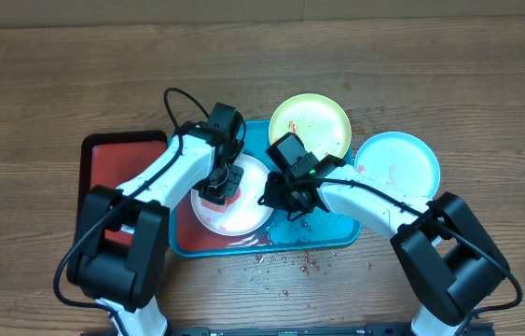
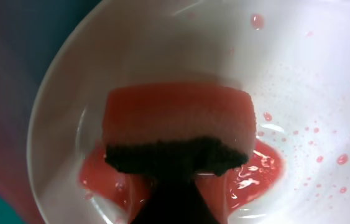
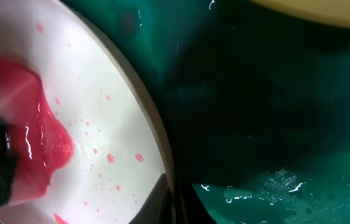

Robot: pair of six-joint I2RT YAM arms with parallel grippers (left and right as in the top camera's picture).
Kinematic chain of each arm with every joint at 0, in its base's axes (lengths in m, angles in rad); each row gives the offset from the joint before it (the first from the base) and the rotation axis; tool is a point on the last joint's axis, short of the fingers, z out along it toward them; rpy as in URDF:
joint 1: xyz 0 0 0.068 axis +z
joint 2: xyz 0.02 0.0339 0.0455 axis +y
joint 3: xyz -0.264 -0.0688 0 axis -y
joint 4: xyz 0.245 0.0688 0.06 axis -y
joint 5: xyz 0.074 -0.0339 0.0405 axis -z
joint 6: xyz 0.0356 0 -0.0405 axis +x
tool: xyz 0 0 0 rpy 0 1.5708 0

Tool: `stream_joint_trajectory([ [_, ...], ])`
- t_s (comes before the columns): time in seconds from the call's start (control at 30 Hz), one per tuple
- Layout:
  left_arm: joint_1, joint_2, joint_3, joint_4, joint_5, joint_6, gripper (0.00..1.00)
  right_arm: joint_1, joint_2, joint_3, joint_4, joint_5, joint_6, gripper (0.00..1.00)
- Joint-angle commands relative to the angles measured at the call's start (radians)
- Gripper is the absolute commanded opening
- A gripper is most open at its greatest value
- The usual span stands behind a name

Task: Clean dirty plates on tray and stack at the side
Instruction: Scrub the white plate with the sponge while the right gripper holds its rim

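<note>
The white plate (image 1: 243, 219) lies on the left part of the turquoise tray (image 1: 337, 231), with a red sauce puddle (image 2: 258, 174) and droplets in it. My left gripper (image 1: 220, 187) is shut on a pink sponge (image 2: 181, 124) with a dark scrub side, pressed onto this plate. My right gripper (image 1: 273, 196) is shut on the plate's right rim, one finger inside and one outside (image 3: 173, 202). The yellow-green plate (image 1: 309, 123) overlaps the tray's far edge. Right of the tray, the pale blue plate (image 1: 397, 165) rests on the table. Both show red smears.
A smaller dark red tray (image 1: 113, 163) with a black rim lies left of the turquoise one, under the left arm. Red sauce spatters (image 1: 285, 266) dot the wooden table in front of the tray. Wet patches glisten on the tray floor (image 3: 280, 180).
</note>
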Motion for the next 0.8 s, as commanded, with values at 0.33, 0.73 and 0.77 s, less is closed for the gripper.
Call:
stream_joint_trajectory([
  [0.33, -0.009, 0.09, -0.009, 0.142, 0.386, 0.168, 0.04, 0.0, -0.002, 0.011, 0.012, 0.016, -0.02, 0.04],
  [0.73, 0.075, 0.09, -0.009, 0.026, -0.312, -0.532, 0.04, 0.0, -0.002, 0.011, 0.012, 0.016, -0.023, 0.04],
  [0.77, 0.075, 0.09, -0.009, 0.008, -0.299, -0.526, 0.04, 0.0, -0.002, 0.011, 0.012, 0.016, -0.023, 0.04],
])
